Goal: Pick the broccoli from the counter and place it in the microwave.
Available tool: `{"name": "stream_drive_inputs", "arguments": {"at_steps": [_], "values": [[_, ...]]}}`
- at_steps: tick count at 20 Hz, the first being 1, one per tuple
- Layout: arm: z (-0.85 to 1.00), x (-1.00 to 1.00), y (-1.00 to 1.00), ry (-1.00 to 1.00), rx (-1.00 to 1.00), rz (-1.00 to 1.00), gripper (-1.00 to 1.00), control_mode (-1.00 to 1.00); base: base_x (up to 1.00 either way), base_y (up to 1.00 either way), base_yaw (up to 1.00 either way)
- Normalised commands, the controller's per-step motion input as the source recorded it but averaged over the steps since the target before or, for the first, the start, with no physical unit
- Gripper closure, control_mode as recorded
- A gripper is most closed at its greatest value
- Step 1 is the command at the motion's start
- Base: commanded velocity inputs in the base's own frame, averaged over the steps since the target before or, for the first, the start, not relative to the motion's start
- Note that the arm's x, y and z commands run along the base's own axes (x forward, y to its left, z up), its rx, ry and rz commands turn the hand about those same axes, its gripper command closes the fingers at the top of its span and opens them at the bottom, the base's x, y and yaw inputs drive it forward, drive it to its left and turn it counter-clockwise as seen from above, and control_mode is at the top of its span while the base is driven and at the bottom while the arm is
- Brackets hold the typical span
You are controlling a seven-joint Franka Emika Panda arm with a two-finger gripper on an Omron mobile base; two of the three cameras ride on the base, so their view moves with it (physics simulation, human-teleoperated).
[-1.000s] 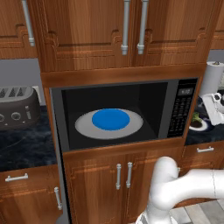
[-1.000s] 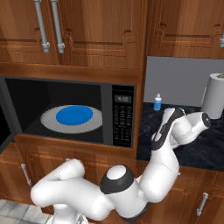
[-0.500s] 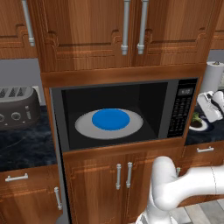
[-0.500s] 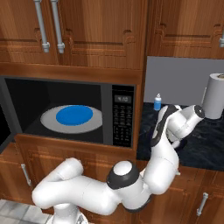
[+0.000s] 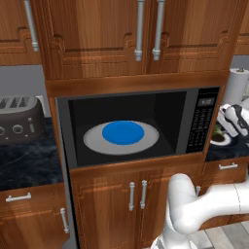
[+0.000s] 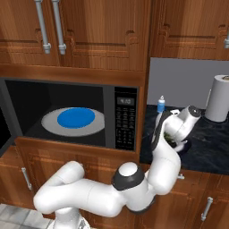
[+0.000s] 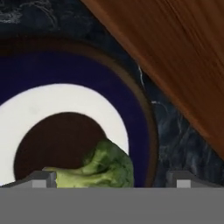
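Compared with a second ago, the white arm's two-finger gripper (image 7: 111,178) is reaching further left and lower, now dipping over the dark blue-black marbled counter (image 6: 210,147) beside the large black microwave (image 6: 71,115), whose grey turntable with its blue disc (image 5: 123,132) is sitting unchanged. The hand view is showing what the base views are hiding: the small dark green bumpy broccoli (image 7: 99,170) is lying on a round plate with dark blue, white and brown rings (image 7: 65,98), its pale stalk pointing towards the left fingertip (image 7: 41,179), and the jaws are standing wide apart on either side of it, not gripping. The right base view is adding a small white-capped blue bottle (image 6: 161,105) and a white paper towel roll (image 6: 222,98); the left one a grey toaster (image 5: 19,119). The microwave's display digits are too small to read.
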Motion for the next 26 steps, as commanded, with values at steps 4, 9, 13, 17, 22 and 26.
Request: {"name": "stream_drive_inputs", "arguments": {"at_steps": [4, 9, 13, 17, 22, 26], "values": [[-0.38, 0.33, -0.11, 0.0, -0.21, 0.0, -1.0, -1.0, 0.0, 0.0, 0.0], [-0.12, 0.55, -0.14, 0.0, -0.16, 0.01, -1.0, -1.0, 0.0, 0.0, 0.0], [-0.33, 0.25, -0.11, 0.0, -0.15, 0.02, -1.0, -1.0, 0.0, 0.0, 0.0], [-0.45, 0.0, -0.02, 0.0, -0.15, 0.06, 1.0, -1.0, 0.0, 0.0, 0.0], [-0.45, -0.23, -0.06, 0.0, -0.11, 0.11, 1.0, -1.0, 0.0, 0.0, 0.0], [-0.28, -0.51, -0.17, 0.0, -0.01, 0.13, 1.0, -1.0, 0.0, 0.0, 0.0]]}}
